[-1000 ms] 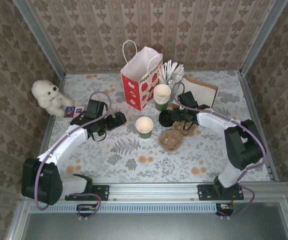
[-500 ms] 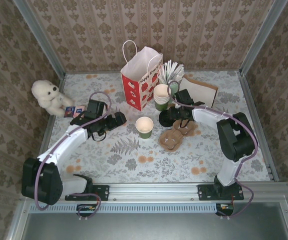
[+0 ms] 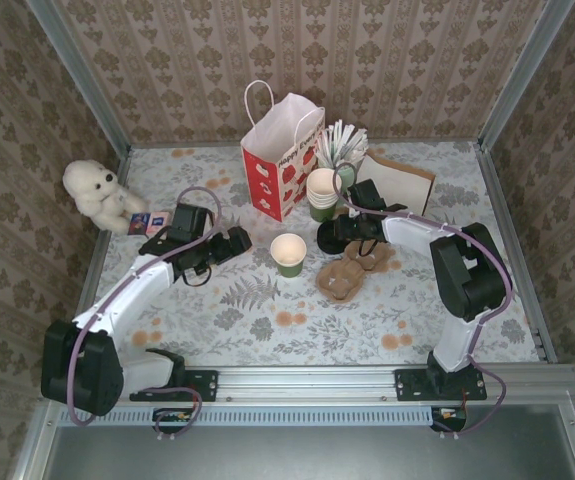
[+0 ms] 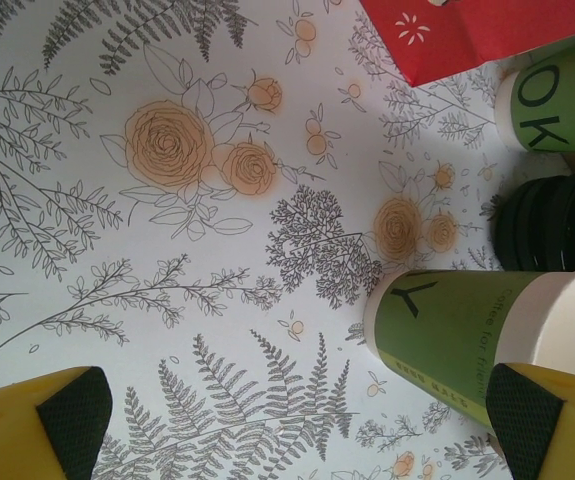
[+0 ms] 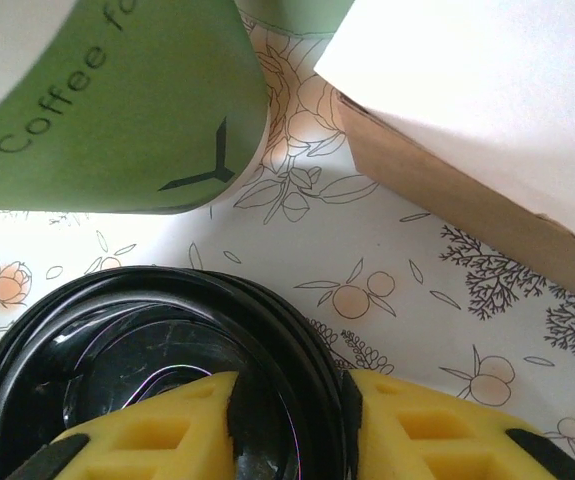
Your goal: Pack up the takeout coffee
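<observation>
**Right now, cup and lid sit apart on the surface**

On my overhead feed, nearest the arm bases, a cardboard cup carrier [image 3: 345, 275] lies flat on the floral surface [image 3: 247, 310], right of centre. Just past it and to the left stands the takeout coffee cup [image 3: 289, 254], dark green, upright, its mouth open, between my two end effectors.

The left end effector [image 3: 239, 241] sits near the cup's left side, released, jaws spread wide with nothing in them. Its wrist camera gives me what the overhead cannot. I see the cup's green wall with printed lettering beside one yellow finger. Beyond that is the ridged edge of the black lid [image 4: 547, 222], lying on the surface apart from the cup.

The right end effector [image 5: 292, 425] is down at that lid. Overhead, the lid reads as a dark disc at the arm's tip. The right wrist camera shows the yellow fingers [image 5: 157, 435] set either side of the lid's rim, which fills the gap between them. Whether they are clenched on it I cannot tell.

Farther back, a stack of cream cups [image 3: 323, 187] sits in a green cup [image 5: 137, 110], just behind the lid. A white-topped piece of brown cardboard lies to its right. Behind them stand the red-and-white paper bag [image 3: 279, 160] and a pale green cup of white sticks [image 3: 342, 148]. A white teddy bear [image 3: 95, 192] sits at the far left edge.
</observation>
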{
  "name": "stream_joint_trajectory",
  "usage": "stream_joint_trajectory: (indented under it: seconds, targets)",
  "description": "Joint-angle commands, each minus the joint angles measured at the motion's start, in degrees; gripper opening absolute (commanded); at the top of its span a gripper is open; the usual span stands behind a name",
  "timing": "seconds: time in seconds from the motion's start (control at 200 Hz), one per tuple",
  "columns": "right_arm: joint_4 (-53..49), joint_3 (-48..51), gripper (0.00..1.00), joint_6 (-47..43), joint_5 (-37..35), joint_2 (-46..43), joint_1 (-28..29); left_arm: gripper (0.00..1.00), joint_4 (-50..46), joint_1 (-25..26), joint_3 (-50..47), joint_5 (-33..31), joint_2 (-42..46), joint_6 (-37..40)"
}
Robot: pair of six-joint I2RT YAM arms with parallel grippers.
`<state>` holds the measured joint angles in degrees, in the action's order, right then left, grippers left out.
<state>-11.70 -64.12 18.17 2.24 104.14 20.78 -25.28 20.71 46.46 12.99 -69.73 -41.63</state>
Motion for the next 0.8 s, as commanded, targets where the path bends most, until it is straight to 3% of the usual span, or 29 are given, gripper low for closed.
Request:
stream_joint_trajectory:
  seconds: [0.0,0.39,0.795]
  targets:
    - [1.16,0.48,0.31,-1.75,1.16,0.98,0.06,1.0,0.26,0.41,-0.37,-0.28,1.07,-0.29]
    - [2.48,3.48,0.16,-2.36,-2.97,-5.91,0.15,1.0,0.75,0.42,-0.12,0.45,1.6,1.36]
    - [6.55,8.92,0.16,-9.06,-15.03,-13.59,5.22,1.0,3.49,0.47,0.91,3.03,4.12,6.23]
